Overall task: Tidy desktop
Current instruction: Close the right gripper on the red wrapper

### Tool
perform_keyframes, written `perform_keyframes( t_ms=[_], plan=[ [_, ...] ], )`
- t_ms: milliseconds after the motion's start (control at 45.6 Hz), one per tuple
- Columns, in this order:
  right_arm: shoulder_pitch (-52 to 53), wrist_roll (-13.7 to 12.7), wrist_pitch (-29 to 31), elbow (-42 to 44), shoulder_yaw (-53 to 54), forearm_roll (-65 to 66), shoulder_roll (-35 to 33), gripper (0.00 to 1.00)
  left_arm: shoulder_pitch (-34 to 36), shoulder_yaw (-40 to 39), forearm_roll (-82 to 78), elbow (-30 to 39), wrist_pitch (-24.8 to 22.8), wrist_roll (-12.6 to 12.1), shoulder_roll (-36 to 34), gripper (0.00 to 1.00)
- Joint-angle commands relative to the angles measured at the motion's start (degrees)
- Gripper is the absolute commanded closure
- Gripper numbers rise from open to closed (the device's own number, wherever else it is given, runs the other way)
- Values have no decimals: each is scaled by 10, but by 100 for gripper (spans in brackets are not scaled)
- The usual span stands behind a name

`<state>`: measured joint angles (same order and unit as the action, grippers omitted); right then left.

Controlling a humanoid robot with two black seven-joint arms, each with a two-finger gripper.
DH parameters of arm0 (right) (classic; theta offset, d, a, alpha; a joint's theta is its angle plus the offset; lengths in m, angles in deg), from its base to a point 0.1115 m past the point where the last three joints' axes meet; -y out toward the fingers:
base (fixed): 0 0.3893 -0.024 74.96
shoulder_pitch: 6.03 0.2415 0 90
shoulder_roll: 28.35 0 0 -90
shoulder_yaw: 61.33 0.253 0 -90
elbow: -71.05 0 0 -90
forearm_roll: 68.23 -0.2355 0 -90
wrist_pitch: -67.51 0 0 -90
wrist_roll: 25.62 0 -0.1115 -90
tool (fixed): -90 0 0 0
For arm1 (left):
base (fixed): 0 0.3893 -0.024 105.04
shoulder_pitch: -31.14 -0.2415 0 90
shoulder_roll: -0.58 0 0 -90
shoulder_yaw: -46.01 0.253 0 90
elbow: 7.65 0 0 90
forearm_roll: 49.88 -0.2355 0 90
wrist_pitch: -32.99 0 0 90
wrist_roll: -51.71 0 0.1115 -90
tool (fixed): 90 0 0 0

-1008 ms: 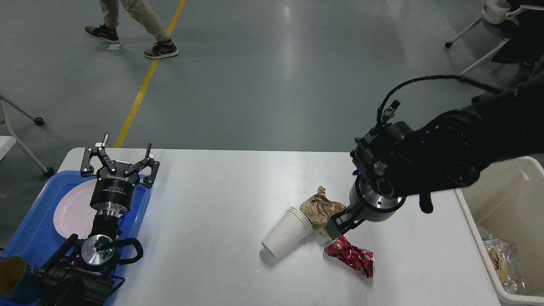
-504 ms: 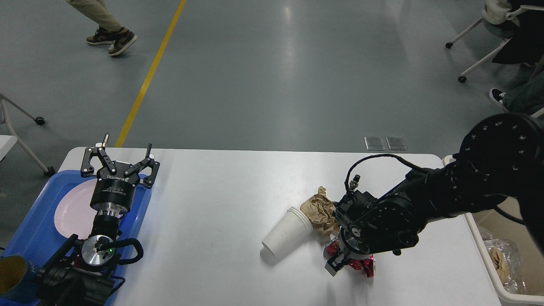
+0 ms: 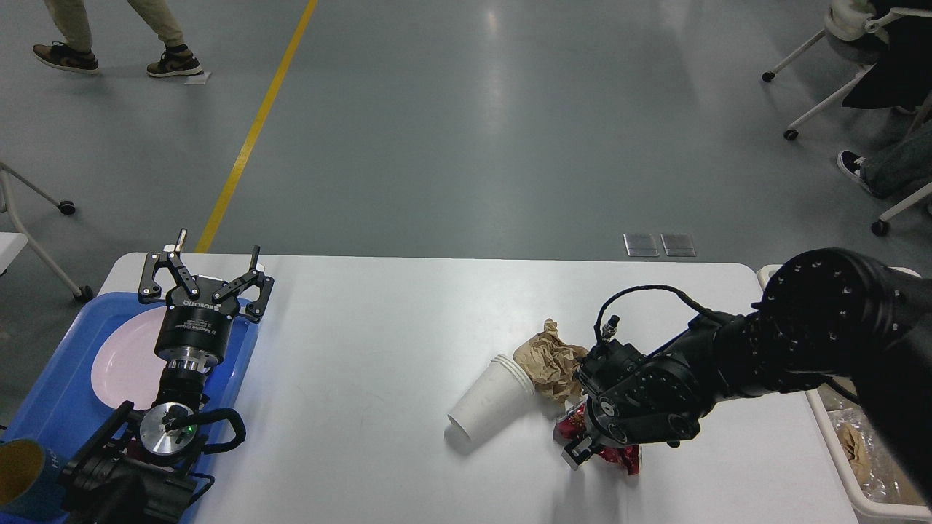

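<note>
The white desktop (image 3: 364, 349) holds a stack of white paper cups (image 3: 491, 397) lying on its side, a crumpled brown paper (image 3: 550, 360) and a crumpled red foil wrapper (image 3: 625, 458), all close together right of centre. My right gripper (image 3: 582, 445) is down on the red wrapper, with one fingertip (image 3: 571, 458) showing at the wrapper's left end. The wrist hides the rest of the fingers and most of the wrapper. My left gripper (image 3: 207, 273) is open and empty, held above the far end of the blue tray (image 3: 58, 407).
The blue tray at the left holds a pink plate (image 3: 120, 364). A brown cup (image 3: 18, 473) stands at the tray's near corner. A beige bin (image 3: 837, 451) with crumpled waste stands at the table's right edge. A person walks on the floor beyond.
My right arm has come down from above the trash onto the red wrapper, and in the last half second shifted only slightly. The left arm has not moved. The person has walked left.
</note>
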<state>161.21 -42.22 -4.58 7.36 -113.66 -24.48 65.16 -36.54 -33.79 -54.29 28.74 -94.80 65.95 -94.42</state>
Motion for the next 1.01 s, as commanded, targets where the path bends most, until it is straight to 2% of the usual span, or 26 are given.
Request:
perform_keyframes(
  t_ms=[0,44,219,570,635,701,811,986],
  plan=[
    [-6,0,-1,4,0,-1,2,13,0,0,0,0,0,0,0,4],
    [-8,0,-1,4,0,-1,2,16,0,0,0,0,0,0,0,4],
    [-9,0,-1,4,-1,-2,0,43,0,0,0,0,0,0,0,4],
    [-11,0,-1,5,-3,-3,-2,64,0,0,0,0,0,0,0,4],
    [-11,0,-1,5,-5,-4,-3,73,0,0,0,0,0,0,0,4],
    [-11,0,-1,4,-5,-5,-3,77,0,0,0,0,1,0,0,4],
    [-10,-1,0,1,-5,-8,-5,98,0,0,0,0,1,0,0,4],
    [-6,-2,7,-1,-7,-23,-11,100,0,0,0,0,1,0,0,4]
  ],
)
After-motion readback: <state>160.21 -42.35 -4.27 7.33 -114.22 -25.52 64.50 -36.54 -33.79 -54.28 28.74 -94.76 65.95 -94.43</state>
